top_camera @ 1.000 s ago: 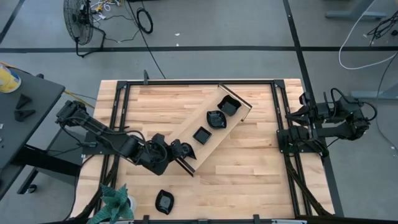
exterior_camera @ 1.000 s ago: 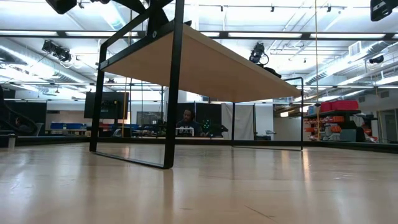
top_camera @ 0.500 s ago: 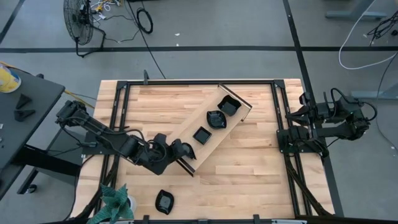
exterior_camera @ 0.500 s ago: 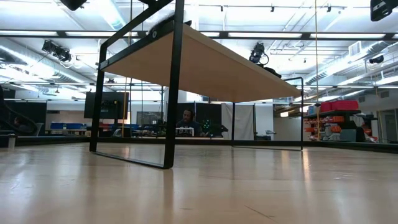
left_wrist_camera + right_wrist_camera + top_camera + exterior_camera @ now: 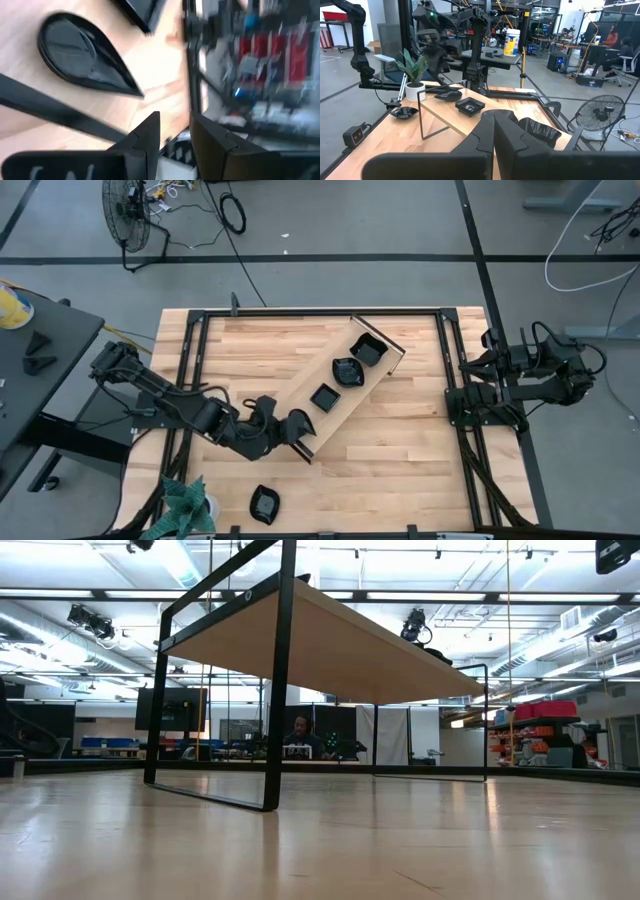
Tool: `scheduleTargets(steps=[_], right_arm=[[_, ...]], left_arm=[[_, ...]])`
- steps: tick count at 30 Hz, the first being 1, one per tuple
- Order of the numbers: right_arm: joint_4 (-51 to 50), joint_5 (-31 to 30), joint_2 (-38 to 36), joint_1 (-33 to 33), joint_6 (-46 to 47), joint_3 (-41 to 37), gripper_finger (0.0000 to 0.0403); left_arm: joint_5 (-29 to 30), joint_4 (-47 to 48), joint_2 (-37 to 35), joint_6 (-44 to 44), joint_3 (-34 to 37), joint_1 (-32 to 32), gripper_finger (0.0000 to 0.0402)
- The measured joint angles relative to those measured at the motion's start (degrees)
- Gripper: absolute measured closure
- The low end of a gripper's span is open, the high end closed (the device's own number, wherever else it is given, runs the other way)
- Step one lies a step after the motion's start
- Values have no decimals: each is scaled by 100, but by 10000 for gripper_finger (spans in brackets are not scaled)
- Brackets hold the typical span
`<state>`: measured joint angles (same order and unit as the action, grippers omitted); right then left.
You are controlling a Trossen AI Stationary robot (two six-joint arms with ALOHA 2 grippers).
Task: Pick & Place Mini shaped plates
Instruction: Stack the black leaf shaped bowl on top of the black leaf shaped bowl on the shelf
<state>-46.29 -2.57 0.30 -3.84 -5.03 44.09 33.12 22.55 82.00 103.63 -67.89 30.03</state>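
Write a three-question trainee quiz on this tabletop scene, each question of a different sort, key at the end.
1. True or false: the wooden tray lies parallel to the table's edges.
2. How many black plates sit in the tray?
3. Which gripper is at the tray's lower end? A) left B) right

Key:
1. False, it lies diagonally.
2. Four, counting the teardrop plate at its lower end.
3. A, the left gripper; the right gripper waits shut at the table's right edge.

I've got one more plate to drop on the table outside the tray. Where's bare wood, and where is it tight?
Bare wood lies right of the tray, up to the parked right claw, and in the far-left corner. It is tight at the tray's near end, where the left claw sits over a plate, and at the near edge by the loose plate and plant.
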Motion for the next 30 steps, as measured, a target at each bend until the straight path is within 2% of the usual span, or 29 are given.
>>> scheduleTargets(steps=[5, 11, 17, 22, 26, 30], right_arm=[[0, 0, 0, 0, 0, 1, 392], [0, 0, 0, 0, 1, 0, 392], [-1, 0, 2, 0, 1, 1, 392], [0, 0, 2, -1, 1, 1, 392], [1, 0, 0, -2, 1, -1, 392], [1, 0, 0, 0, 1, 1, 392]], left_arm=[[-611, -27, -2, -1357, -177, 187, 291], [-951, -14, -2, -3080, -300, 469, 291], [-1807, 180, -2, -4682, -300, 629, 291], [-2339, 391, -2, -6452, -300, 770, 291], [-2406, 600, -2, -7609, -300, 895, 291], [-2395, 720, -2, -8348, -300, 978, 291]])
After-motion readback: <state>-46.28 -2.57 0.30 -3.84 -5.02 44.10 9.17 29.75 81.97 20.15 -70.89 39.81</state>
